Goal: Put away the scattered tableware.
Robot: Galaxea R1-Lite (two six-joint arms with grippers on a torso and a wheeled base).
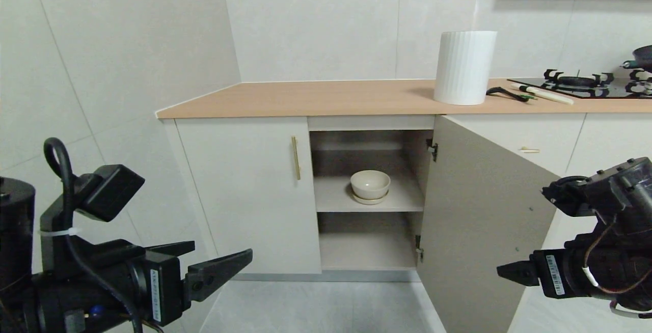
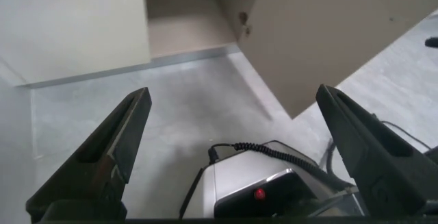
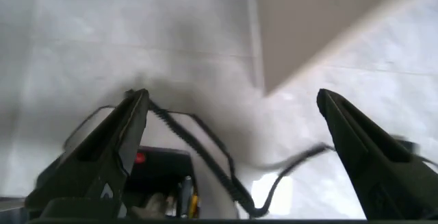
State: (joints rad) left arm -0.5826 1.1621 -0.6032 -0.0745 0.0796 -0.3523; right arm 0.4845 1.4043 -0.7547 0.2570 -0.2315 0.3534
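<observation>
A cream bowl point(image 1: 370, 184) sits on a small plate point(image 1: 369, 201) on the middle shelf of the open cabinet point(image 1: 367, 195). On the wooden counter point(image 1: 326, 98) lie a black-handled utensil point(image 1: 509, 93) and a cream stick-like utensil point(image 1: 544, 94), both beside the stove. My left gripper point(image 1: 221, 250) point(image 2: 233, 92) hangs low at the left, open and holding nothing, well short of the cabinet. My right gripper point(image 3: 233, 95) is open too, above the floor; one of its fingers point(image 1: 513, 273) shows low on the right, in front of the door.
The cabinet door point(image 1: 484, 211) point(image 2: 328, 32) swings out toward the right arm. A tall white ribbed container point(image 1: 464, 66) stands on the counter. A gas stove point(image 1: 586, 82) is at the far right. A closed door with a gold handle point(image 1: 295, 158) lies left of the opening. Grey floor point(image 1: 316, 307) spreads below.
</observation>
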